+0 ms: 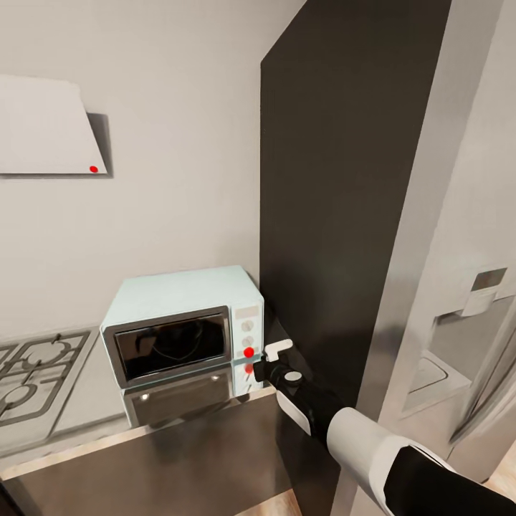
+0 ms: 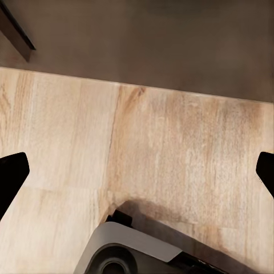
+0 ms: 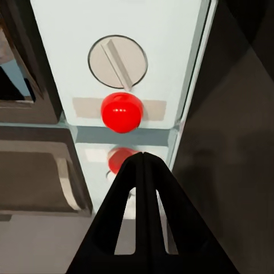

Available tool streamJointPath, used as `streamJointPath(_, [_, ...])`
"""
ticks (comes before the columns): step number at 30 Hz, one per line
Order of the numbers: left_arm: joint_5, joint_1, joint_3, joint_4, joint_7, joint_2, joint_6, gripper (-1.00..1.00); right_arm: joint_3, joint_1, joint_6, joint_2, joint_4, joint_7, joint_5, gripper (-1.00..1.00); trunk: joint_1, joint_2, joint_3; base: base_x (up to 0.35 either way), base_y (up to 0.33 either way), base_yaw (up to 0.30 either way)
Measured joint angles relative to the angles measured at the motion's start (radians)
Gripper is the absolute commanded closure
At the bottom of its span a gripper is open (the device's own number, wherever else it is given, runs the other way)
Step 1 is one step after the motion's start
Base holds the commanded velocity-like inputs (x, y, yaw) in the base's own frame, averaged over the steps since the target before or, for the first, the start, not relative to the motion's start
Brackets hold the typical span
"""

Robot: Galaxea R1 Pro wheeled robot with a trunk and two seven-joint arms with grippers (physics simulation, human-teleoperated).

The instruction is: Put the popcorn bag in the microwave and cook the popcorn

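Head view: microwave (image 1: pixel 179 322) at the far right end of the countertop (image 1: pixel 179 459), door shut, mirrored in the glossy slab. Dark panel (image 1: pixel 337 201) just beside its right side; fridge (image 1: pixel 459 272) with dispenser recess further right. Hob (image 1: pixel 36 380) left of the microwave, cut off at the frame edge. Range hood (image 1: pixel 46 129) upper left, red dot at its lower corner. Right gripper (image 1: pixel 266 353) reaching in from lower right, tip just beside the red button (image 1: pixel 249 352) at the bottom of the knob panel. Narrow room between microwave side and dark panel; arm in front of that gap.

Right wrist view: adds close detail. Red button (image 3: pixel 121 112) directly below a round grey knob (image 3: pixel 117 61), reflection of both on the countertop (image 3: pixel 51 245) beneath. Fingers (image 3: pixel 144 217) pressed together to a single point, holding nothing, tip short of the button. Contact with button: cannot tell.

Left wrist view: wooden floor (image 2: pixel 142 160), dark base strip along one edge, grey robot base (image 2: pixel 125 254) partly in frame. Left gripper (image 2: pixel 140 171) wide open and empty, fingertips (image 2: pixel 11 174) only just entering at opposite frame edges.

Microwave interior dark behind the glass; contents not discernible. Popcorn bag location: cannot tell from these views.
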Motion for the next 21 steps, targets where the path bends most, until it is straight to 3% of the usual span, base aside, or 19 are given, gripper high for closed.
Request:
streamJointPath(17, [0.005,0.0,0.0,0.012,0.0,0.0,0.0,-1.0,-0.001,0.021,0.0,0.0,0.0,0.002,0.001,1.0,0.0,0.0,0.0,0.055,0.025,0.0])
streamJointPath(21, [0.001,0.0,0.0,0.013,0.0,0.0,0.0,-1.0,0.0,0.024,-0.001,0.0,0.0,0.001,0.001,1.0,0.0,0.0,0.0,0.125,0.183,0.0])
